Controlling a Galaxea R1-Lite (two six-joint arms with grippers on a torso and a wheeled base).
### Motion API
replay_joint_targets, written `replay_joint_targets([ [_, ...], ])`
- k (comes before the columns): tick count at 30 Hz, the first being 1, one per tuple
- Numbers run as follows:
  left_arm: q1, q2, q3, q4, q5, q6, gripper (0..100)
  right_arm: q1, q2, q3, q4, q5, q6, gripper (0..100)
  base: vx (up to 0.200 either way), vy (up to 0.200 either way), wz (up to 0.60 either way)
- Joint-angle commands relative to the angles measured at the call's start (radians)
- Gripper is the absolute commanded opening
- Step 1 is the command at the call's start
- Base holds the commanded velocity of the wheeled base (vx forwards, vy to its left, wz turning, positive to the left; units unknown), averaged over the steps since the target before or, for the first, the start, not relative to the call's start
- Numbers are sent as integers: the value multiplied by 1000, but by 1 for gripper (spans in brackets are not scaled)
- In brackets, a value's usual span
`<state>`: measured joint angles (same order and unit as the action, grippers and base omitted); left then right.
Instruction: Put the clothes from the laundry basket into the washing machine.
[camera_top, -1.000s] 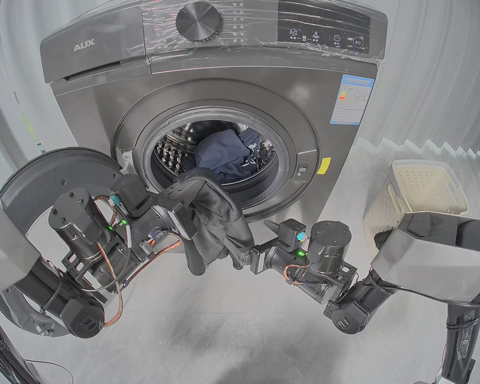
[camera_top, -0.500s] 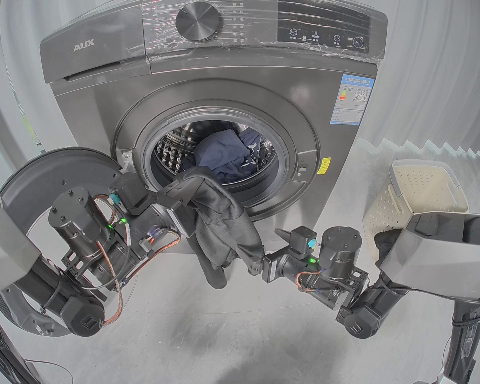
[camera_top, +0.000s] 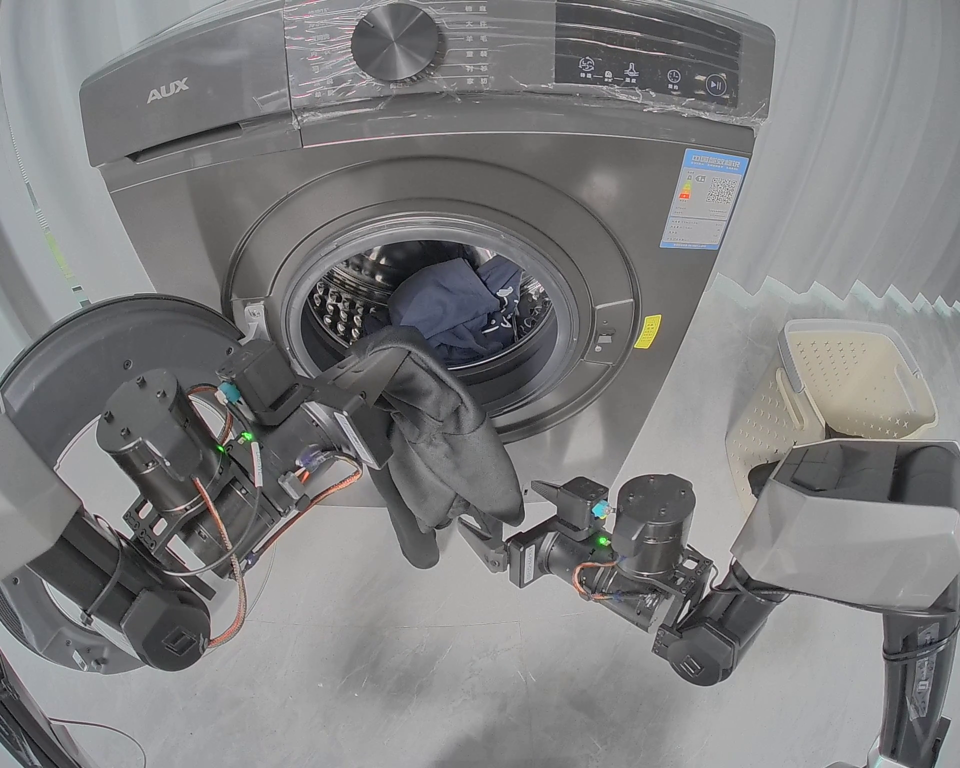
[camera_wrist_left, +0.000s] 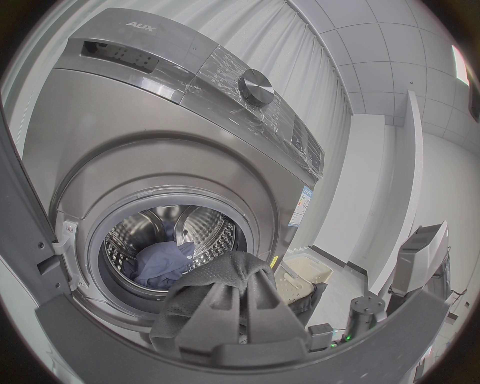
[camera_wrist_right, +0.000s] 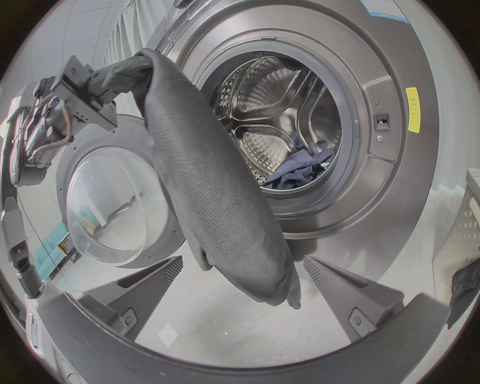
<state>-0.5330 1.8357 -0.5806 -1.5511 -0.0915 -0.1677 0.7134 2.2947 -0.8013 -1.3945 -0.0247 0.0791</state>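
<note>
Our left jaws are clenched on the top fold of a dark grey garment (camera_top: 440, 440), holding it just in front of the lower rim of the washing machine (camera_top: 420, 170) opening. From those jaws the garment hangs straight down as one long drape, clear of the floor.

Our right jaws sit below the left ones, spread wide and released. The garment's lower end dangles between and just above them. We cannot tell whether it touches them.

Beyond the left jaws, inside the steel drum (camera_top: 345, 300), a navy blue garment (camera_top: 445, 305) lies bunched on the bottom, near the opening. The round glass door (camera_top: 90, 350) stands swung open beside and behind our left arm.

The cream laundry basket (camera_top: 860, 375) stands on the floor well apart from both jaws, out past our right arm, with a dark cloth (camera_wrist_right: 465, 290) at its near edge.
</note>
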Motion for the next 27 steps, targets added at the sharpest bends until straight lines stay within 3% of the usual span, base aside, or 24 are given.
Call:
replay_joint_targets([
  [1, -1, -7, 2, 0, -1, -3, 0, -38, 78, -98, 9, 0, -2, 100, 0, 0, 0],
  [7, -1, -7, 4, 0, -1, -30, 0, -74, 74, -150, 6, -1, -13, 100, 0, 0, 0],
  [18, 1, 2, 10, 0, 3, -29, 0, -98, -144, -102, 12, -1, -15, 100, 0, 0, 0],
  [27, 4, 2, 8, 0, 4, -29, 0, -106, -153, -85, 3, -1, -13, 100, 0, 0, 0],
])
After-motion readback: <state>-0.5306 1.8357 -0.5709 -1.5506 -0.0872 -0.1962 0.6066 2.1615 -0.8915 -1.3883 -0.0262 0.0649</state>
